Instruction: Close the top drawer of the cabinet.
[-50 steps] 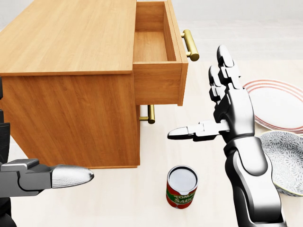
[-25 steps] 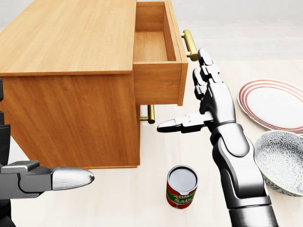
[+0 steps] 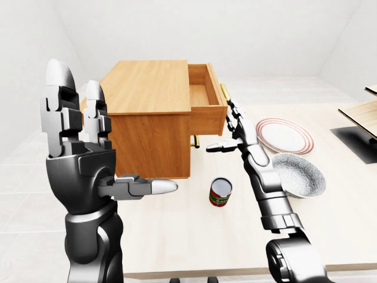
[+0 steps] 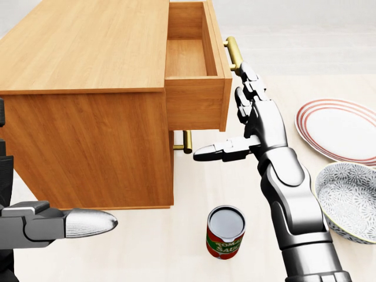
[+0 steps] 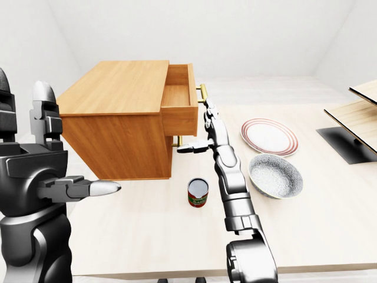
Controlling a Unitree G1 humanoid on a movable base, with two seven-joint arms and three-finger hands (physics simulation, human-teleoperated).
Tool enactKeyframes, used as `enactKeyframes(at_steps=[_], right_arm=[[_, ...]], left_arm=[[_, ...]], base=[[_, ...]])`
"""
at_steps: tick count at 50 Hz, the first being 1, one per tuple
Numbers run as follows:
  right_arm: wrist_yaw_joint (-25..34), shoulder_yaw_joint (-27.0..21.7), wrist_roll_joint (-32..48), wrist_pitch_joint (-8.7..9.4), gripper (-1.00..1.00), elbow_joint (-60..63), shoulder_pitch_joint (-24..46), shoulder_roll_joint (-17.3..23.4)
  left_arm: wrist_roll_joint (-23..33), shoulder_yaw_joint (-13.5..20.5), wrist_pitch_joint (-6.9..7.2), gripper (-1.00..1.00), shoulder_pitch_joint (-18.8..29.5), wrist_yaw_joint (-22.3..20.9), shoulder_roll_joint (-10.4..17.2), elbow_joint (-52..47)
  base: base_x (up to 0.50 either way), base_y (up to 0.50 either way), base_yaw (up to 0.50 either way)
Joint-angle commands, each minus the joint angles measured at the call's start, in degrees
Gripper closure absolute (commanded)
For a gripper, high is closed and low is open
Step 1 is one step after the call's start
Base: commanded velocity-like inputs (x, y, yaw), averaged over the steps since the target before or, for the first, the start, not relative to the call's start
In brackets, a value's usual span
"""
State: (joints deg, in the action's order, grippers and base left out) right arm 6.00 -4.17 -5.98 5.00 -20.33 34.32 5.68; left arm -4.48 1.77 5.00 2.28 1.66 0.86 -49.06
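Note:
The wooden cabinet (image 4: 88, 53) fills the left of the head view. Its top drawer (image 4: 197, 103) is pulled out to the right and is empty inside, with a brass handle (image 4: 233, 50) on its front. My right hand (image 4: 238, 120) is open with fingers (image 4: 248, 79) upright just right of the drawer front, by the handle's lower end. Its thumb (image 4: 214, 151) points left under the drawer. I cannot tell whether it touches. My left hand (image 3: 112, 141) is open and raised left of the cabinet, holding nothing.
A tomato can (image 4: 225, 232) stands on the pale table (image 4: 176, 252) below the drawer. A red-rimmed plate (image 4: 338, 129) and a patterned bowl (image 4: 349, 200) lie to the right. The lower drawer's brass handle (image 4: 187, 141) shows under the top drawer. A wooden shelf (image 3: 360, 112) stands far right.
My right hand has moved left and slightly up, closing in on the drawer front and handle. The drawer has moved slightly left, starting to close; the left hand and the camera have hardly moved.

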Motion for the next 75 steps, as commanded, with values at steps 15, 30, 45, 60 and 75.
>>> enactKeyframes(at_steps=[15, 30, 45, 60, 75], right_arm=[[-0.1, 1.6, 0.8, 0.0, -1.0, -9.0, 6.3, -2.4], [0.3, 2.1, 0.9, 0.0, -1.0, -15.6, 10.5, -3.8], [1.3, 2.6, 1.1, -1.61, -1.0, -22.6, 14.5, -5.3], [2.0, 3.0, 1.2, -3.63, -1.0, -27.1, 17.2, -6.9], [2.2, 2.7, 1.1, -6.67, -1.0, -33.1, 20.4, -7.8]], left_arm=[[0.0, 0.1, 0.0, -1.0, 0.2, 0.0, 0.1, 0.4], [0.2, -0.2, 0.0, -1.0, -0.1, -0.2, 0.0, 0.2], [0.2, -0.3, 0.0, -1.0, 0.1, -0.2, 0.0, -0.1], [0.1, -0.3, 0.0, -1.0, 0.2, -0.2, 0.0, 0.1], [-0.1, -0.1, 0.0, -1.0, -0.1, -0.4, 0.0, 0.1]], base=[[0.01, 0.0, 0.0], [0.01, 0.0, 0.01], [0.01, 0.0, 0.01], [0.01, 0.0, 0.0], [0.01, 0.0, 0.0]])
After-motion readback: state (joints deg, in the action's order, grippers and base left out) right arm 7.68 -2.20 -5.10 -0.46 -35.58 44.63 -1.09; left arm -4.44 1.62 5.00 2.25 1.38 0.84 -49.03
